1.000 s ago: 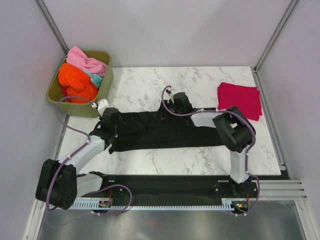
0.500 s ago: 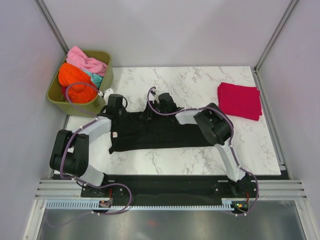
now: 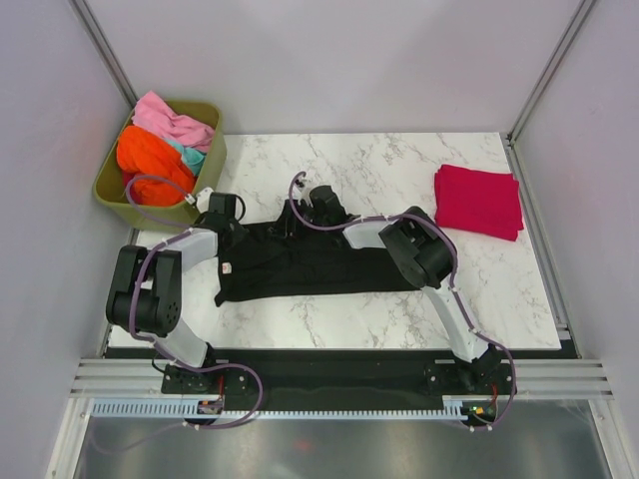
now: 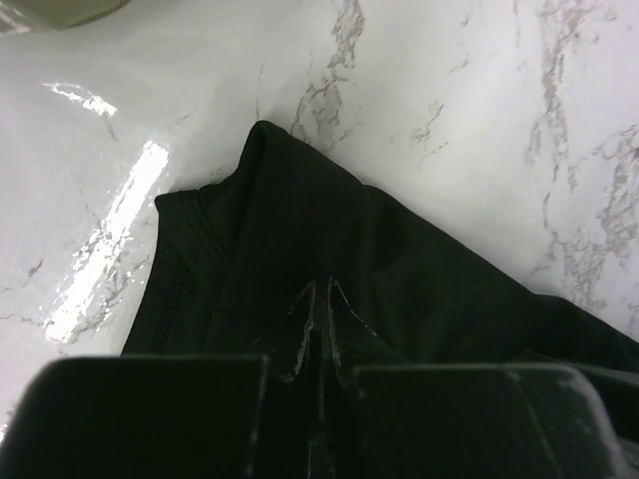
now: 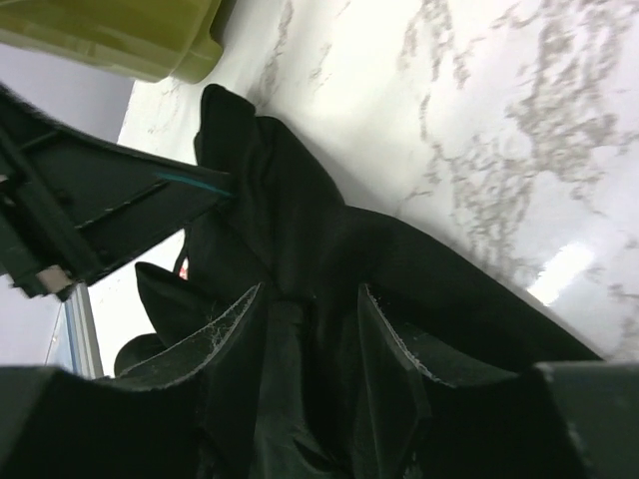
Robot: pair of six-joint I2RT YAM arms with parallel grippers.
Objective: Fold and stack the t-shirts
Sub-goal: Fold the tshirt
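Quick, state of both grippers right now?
Left gripper: closed, fingers pinching the black shirt.
Right gripper: open, fingers apart on either side of a fold of the shirt.

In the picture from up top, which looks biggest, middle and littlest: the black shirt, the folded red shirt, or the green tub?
1. black t-shirt, folded into a long strip.
2. olive-green tub; it stands taller, so a bit nearer the camera, but still looks clearly bigger than the red one.
3. folded red t-shirt.
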